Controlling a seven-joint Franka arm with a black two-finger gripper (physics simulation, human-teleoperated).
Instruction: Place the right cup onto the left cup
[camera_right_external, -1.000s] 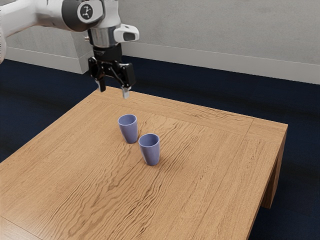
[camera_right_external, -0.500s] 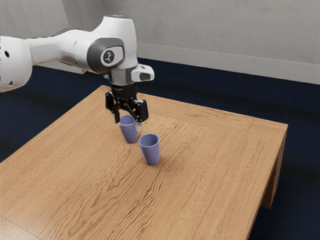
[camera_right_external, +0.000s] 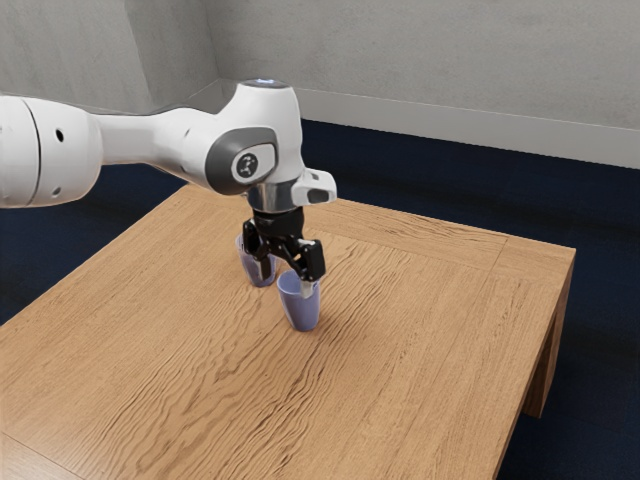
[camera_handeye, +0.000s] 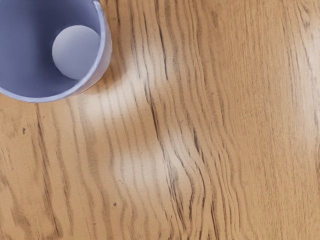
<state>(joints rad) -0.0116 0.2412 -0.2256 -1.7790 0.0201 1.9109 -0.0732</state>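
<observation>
Hand (camera_right_external: 287, 279): black, spread wide, its jaws standing apart and gripping nothing; it is low, beside the rim of the nearer cup.
Right cup (camera_right_external: 300, 313): blue, upright, the nearer of two; judged to be the one to lift.
Left cup (camera_right_external: 250, 269): blue, upright, just beyond the right cup, partly hidden by the hand.
Worktop (camera_right_external: 410, 370): wooden, bearing both cups.
Wrist view: a cup (camera_handeye: 25, 55), mouth upward, off to one side of the picture; which of the two, I cannot tell.
Step in hand: likely lining up on the right cup to grasp it; the stacking is not yet done.
Alignment: best to centre over the right cup before going lower, with room for a jaw on either side of its wall.
Closing: shut gently and evenly below the rim, so the cup stays upright.
Risk: the cups stand close, so the jaw on the left cup's side could nudge that cup.
Lift: raise straight up, clear of the left cup's rim, before moving across.
</observation>
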